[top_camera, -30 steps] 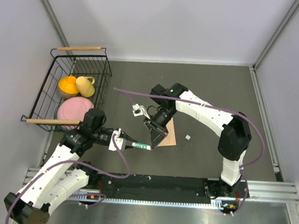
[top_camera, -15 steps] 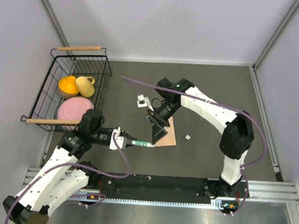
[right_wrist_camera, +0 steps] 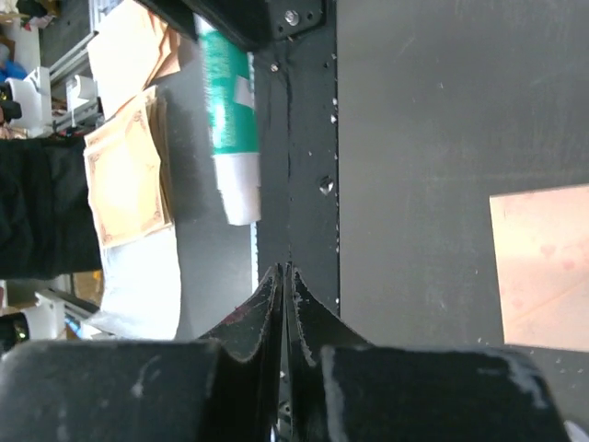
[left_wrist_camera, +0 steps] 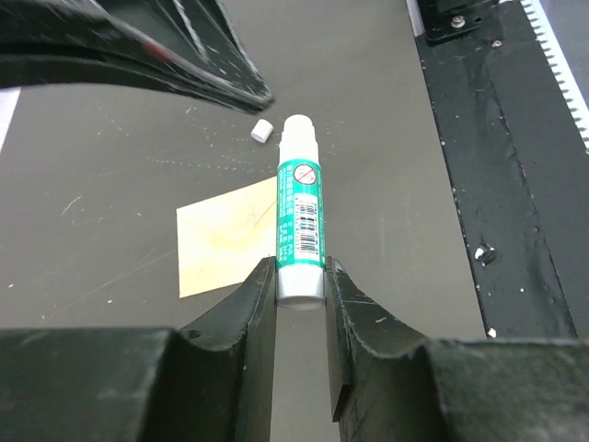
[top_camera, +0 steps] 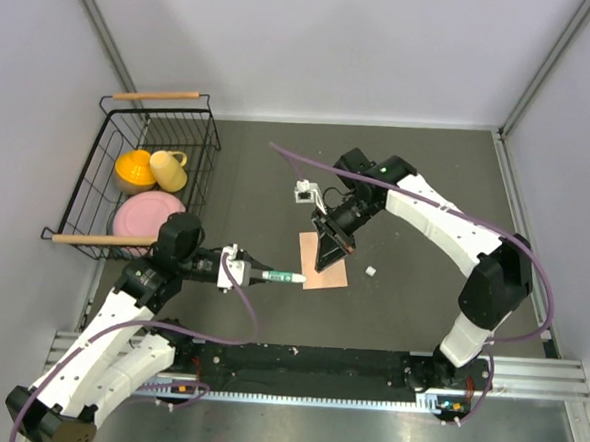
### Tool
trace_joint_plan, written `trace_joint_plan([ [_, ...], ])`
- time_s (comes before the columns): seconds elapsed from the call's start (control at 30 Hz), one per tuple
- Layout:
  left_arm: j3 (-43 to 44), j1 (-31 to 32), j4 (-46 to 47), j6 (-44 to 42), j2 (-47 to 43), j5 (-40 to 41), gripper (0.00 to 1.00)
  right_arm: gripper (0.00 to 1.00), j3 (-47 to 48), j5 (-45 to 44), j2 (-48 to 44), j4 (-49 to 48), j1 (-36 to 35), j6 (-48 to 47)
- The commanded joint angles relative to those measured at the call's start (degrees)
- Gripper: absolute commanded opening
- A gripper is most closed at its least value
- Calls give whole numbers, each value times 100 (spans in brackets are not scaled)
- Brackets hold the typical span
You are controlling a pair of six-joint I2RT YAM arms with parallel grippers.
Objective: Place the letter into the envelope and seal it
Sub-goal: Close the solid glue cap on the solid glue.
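Left gripper (left_wrist_camera: pixel 300 276): jaws pinching glue stick (left_wrist_camera: pixel 300 207) base | right gripper (right_wrist_camera: pixel 284 276): jaws pressed together, holding nothing | top view alone: right jaws above envelope (top_camera: pixel 312 275)

dark grey table (top_camera: pixel 407 144) here, its surface scuffed with fine pale scratches, and flat on it near the middle lies the peach envelope (top_camera: pixel 327 278), sitting a little skewed to the table's edges. just off the envelope's right side, near but not touching, there's a tiny white cap (top_camera: pixel 370 272) on the bare surface. over at the far left a black wire basket (top_camera: pixel 162 110) with two wooden handles stands on the table close to the left wall, well apart from the envelope and the cap.
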State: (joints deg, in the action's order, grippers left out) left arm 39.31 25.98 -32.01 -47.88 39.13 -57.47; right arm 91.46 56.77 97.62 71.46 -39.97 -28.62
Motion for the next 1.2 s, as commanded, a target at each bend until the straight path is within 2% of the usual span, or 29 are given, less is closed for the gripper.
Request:
trace_joint_plan([
  [0.0, 33, -14, 634, 534, -20, 236, 0, 0, -382, -640, 28, -789, -11, 1327],
  [0.1, -116, -14, 1170, 954, -11, 649, 0, 0, -647, -1255, -50, -1431, -11, 2427],
  [0.2, -90, -5, 1311, 1298, 68, 1061, 0, 0, -551, -2194, -86, -1608, -55, 2983],
  [0.27, 15, 4, 1320, 1518, 190, 1238, 0, 0, -384, -3247, 1, -1653, -64, 3378],
  [0.3, 50, 4, 1311, 1649, 235, 1386, 0, 0, -340, -3826, 54, -1653, -90, 4181],
  [0.33, 129, 13, 1320, 1728, 287, 1449, 0, 0, -305, -4310, 107, -1653, -116, 4337],
  [0.4, 217, 74, 1320, 2061, 472, 1668, 0, 0, -252, -4543, 195, -1679, -108, 4645],
  [0.57, 463, 311, 1486, 2651, 867, 1993, 0, 0, -85, -4517, 345, -1732, -134, 4848],
  [0.8, 288, 461, 2339, 3433, 955, 2372, 0, 0, -137, -4034, 424, -1855, -161, 5068],
  [1.17, 305, 628, 2524, 3347, 1184, 2732, 0, 0, -49, -3761, 336, -1908, -363, 4972],
])
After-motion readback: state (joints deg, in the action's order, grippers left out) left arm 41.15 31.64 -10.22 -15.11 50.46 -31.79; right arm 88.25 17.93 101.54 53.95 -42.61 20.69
